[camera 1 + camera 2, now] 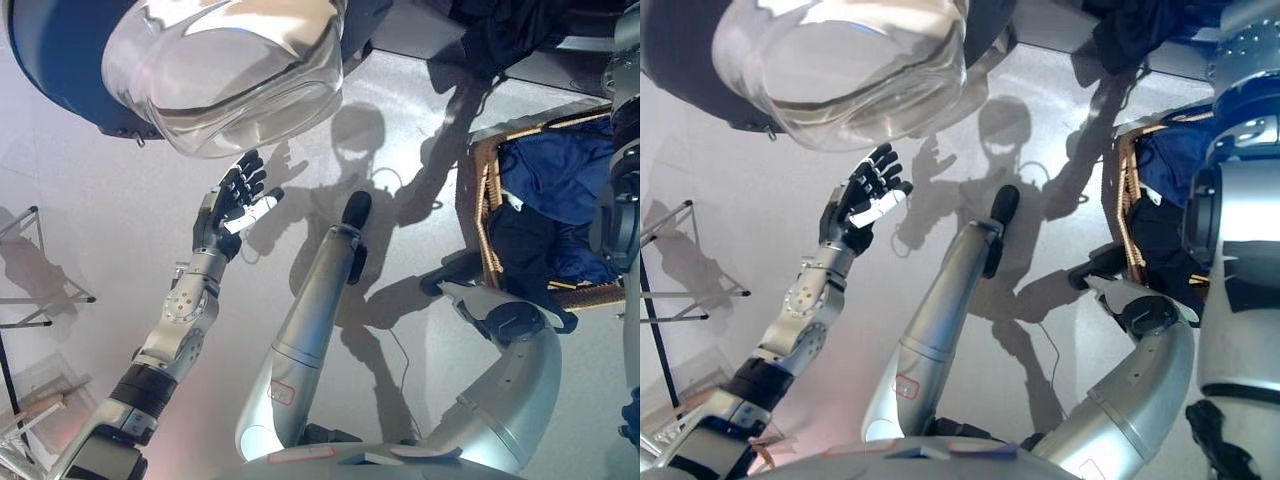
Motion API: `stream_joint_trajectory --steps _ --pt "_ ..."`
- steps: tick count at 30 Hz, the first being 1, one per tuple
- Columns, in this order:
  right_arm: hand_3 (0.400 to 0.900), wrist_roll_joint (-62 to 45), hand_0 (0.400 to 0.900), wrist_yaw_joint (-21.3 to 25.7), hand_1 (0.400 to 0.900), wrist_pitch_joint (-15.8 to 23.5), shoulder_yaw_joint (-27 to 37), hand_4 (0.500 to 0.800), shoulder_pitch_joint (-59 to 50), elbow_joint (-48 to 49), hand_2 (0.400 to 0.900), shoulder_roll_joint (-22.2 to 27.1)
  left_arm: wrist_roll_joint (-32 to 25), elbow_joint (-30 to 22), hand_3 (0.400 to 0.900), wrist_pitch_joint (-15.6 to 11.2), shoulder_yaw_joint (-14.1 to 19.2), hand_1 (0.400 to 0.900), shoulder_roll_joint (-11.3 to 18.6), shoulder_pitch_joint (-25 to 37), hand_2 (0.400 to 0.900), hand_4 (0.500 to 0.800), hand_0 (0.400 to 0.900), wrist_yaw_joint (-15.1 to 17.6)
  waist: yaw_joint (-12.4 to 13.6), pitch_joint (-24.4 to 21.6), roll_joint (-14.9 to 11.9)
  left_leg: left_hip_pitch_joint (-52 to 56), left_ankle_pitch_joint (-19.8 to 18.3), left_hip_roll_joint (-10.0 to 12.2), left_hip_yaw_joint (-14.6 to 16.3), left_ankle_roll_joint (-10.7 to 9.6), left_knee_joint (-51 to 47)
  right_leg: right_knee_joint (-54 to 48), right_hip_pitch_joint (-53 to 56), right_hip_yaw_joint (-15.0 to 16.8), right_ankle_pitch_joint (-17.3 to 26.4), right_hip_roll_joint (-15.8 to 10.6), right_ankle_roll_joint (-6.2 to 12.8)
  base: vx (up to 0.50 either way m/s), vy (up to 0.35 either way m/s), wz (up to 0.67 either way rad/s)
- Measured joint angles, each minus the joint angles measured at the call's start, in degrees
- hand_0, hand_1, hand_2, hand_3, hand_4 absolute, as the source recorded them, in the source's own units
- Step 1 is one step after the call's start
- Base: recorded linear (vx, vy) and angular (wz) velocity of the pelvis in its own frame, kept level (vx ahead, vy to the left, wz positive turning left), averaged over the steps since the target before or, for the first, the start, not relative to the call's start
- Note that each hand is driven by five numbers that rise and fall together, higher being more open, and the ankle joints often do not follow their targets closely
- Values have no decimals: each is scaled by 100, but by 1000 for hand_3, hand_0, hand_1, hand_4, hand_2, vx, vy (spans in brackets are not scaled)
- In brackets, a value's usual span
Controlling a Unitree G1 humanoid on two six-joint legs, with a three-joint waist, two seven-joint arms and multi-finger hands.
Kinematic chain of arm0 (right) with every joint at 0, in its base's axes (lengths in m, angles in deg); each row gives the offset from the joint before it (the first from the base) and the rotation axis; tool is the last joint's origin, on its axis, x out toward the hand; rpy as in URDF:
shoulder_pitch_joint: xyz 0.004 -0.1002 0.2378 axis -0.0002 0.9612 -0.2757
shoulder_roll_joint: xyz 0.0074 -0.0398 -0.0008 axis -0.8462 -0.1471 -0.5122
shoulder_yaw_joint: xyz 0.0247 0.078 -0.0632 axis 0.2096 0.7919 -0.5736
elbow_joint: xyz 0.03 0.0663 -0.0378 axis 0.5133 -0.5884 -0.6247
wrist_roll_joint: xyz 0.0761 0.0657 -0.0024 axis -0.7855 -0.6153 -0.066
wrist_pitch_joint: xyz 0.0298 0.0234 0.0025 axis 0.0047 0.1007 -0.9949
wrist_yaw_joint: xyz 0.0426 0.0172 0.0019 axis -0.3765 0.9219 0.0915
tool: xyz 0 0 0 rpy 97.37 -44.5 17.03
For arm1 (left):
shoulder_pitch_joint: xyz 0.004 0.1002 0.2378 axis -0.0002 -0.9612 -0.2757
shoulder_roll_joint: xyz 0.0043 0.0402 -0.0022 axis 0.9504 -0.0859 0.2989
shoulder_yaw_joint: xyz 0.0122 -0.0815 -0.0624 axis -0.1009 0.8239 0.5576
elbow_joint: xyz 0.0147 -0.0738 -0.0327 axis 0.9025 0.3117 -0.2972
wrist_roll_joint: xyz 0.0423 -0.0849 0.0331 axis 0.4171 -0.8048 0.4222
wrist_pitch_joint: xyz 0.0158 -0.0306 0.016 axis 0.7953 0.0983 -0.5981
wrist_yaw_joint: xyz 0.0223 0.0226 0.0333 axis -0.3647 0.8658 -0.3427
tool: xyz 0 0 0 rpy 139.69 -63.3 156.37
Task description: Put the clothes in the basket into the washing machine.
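Observation:
The washing machine's open door (240, 70), clear bulging glass in a dark blue rim, fills the top left. My left hand (236, 200) is raised just below the glass with its fingers straight and spread, holding nothing. A wicker basket (487, 215) stands on the floor at the right. It holds a blue garment (560, 170) and a black garment (525, 245). My right arm runs up the right edge in front of the basket. I cannot make out the fingers of its hand.
A thin black metal frame (40, 300) stands on the pale floor at the far left. Dark cloth (500, 30) lies at the top right, beyond the basket.

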Motion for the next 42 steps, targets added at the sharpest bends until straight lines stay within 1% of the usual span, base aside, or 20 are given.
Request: stream_joint_trajectory --steps 5,10,12,15,17,18,21,22,24,27,29,30,31,33,35,36,37,39,41,42 --pt "900 -2 900 -128 900 65 -95 800 -50 33 900 -18 -24 0 900 -4 0 900 44 -1 900 800 900 -2 -69 0 -1 69 30 2 8 -11 -95 -59 50 -16 5 6 -6 -10 6 -3" --pt "900 -68 900 -126 900 182 -87 800 -27 185 900 -103 -57 13 900 -4 1 900 53 -3 900 800 900 3 -150 2 -4 85 40 27 11 -24 -135 -128 72 -47 8 34 -7 -15 17 -9" --pt "900 -173 900 -126 900 290 -85 800 124 520 900 -270 -68 57 900 -2 -4 900 59 9 900 800 900 1 -257 5 -10 170 44 38 0 -20 -190 -201 178 -88 16 52 5 -32 13 -12" --pt "900 -171 900 -102 900 465 -77 800 400 1103 900 -499 -68 62 900 -6 5 900 64 11 900 800 900 24 -312 7 -13 367 54 118 20 -9 -333 -390 390 -157 64 143 36 -50 29 -15" --pt "900 -185 900 -90 900 586 -21 800 551 1487 900 -682 -68 49 900 -25 12 900 66 -16 900 800 900 27 -355 7 -13 514 82 130 45 -9 -481 -533 492 -159 105 176 39 -66 57 -15" --pt "900 -235 900 -93 900 691 51 800 647 1784 900 -796 -68 55 900 -40 15 900 67 -23 900 800 900 34 -360 7 -14 566 118 170 40 -10 -600 -650 529 -169 161 250 58 -70 64 -12" --pt "900 -400 900 -111 900 977 167 800 691 2105 900 -1056 -67 71 900 -50 10 900 68 -7 900 800 900 33 -387 7 -14 677 197 235 89 -2 -850 -922 591 -197 295 355 48 -64 74 -15" --pt "900 -398 900 -112 900 1003 161 800 751 2164 900 -1084 -67 76 900 -50 9 900 66 -3 900 800 900 30 -396 8 -15 728 224 239 93 1 -923 -993 626 -208 326 373 69 -37 68 -17" --pt "900 -359 900 -92 900 1003 146 800 1012 2271 900 -1150 -57 116 900 -50 14 900 61 -4 900 800 900 32 -407 8 -16 871 235 275 102 4 -1032 -1157 773 -240 387 446 90 -27 75 -16" --pt "900 -12 900 10 900 989 147 800 1659 2483 900 -1478 -42 376 900 -49 15 900 44 -32 900 800 900 46 -594 13 -23 1223 287 338 160 39 -1335 -1507 1126 -330 505 549 143 -21 91 -21" --pt "900 449 900 146 900 973 139 800 2335 3111 900 -1643 -40 428 900 -49 47 900 9 -61 900 800 900 85 -699 11 -35 1436 382 377 210 57 -1632 -1842 1300 -334 663 686 190 -4 106 -32" --pt "900 631 900 201 900 961 147 800 2562 3299 900 -1766 -38 480 900 -48 98 900 1 -95 900 800 900 105 -724 15 -42 1513 408 443 240 61 -1746 -2025 1375 -343 757 786 211 10 103 -32" --pt "900 833 900 290 900 946 148 800 2827 3539 900 -1853 -23 527 900 -48 154 900 -52 -108 900 800 900 123 -811 20 -49 1618 450 486 284 77 -1876 -2208 1449 -347 856 882 211 30 85 -31" --pt "900 1237 900 315 900 939 178 800 3516 3978 900 -2077 10 739 900 -38 222 900 -206 -157 900 800 900 181 -931 30 -66 1929 525 529 331 81 -2172 -2550 1734 -368 1013 1004 249 46 58 -29" --pt "900 1519 900 391 900 872 132 800 4065 4131 900 -2210 23 845 900 -35 254 900 -332 -199 900 800 900 163 -1086 30 -93 2272 549 575 382 83 -2387 -2858 2047 -366 1119 1125 278 80 51 -36" --pt "900 1713 900 382 900 859 140 800 4485 4354 900 -2255 26 921 900 -37 356 900 -488 -211 900 800 900 150 -1073 54 -134 2540 604 619 429 82 -2581 -3093 2296 -381 1224 1210 291 105 30 -26" --pt "900 1880 900 375 900 820 120 800 4804 4386 900 -2370 25 1036 900 -33 399 900 -602 -237 900 800 900 160 -1169 63 -207 2838 635 638 461 69 -2778 -3315 2548 -397 1320 1288 292 129 39 -27" --pt "900 2096 900 354 900 724 34 800 5520 4546 900 -2550 21 1337 900 -29 425 900 -813 -290 900 800 900 140 -1341 46 -256 3411 677 667 497 59 -3122 -3731 3106 -448 1429 1418 354 110 58 -28" --pt "900 2254 900 256 900 657 -39 800 6202 4614 900 -2747 19 1664 900 -34 496 900 -1011 -382 900 800 900 69 -1454 -35 -409 3938 707 713 586 28 -3423 -4133 3571 -447 1545 1583 413 50 82 -29" --pt "900 2348 900 180 900 640 -76 800 6516 4661 900 -2846 19 1964 900 -34 531 900 -1121 -383 900 800 900 11 -1468 -84 -491 4222 713 714 571 4 -3588 -4319 3810 -474 1652 1645 355 185 54 -30"
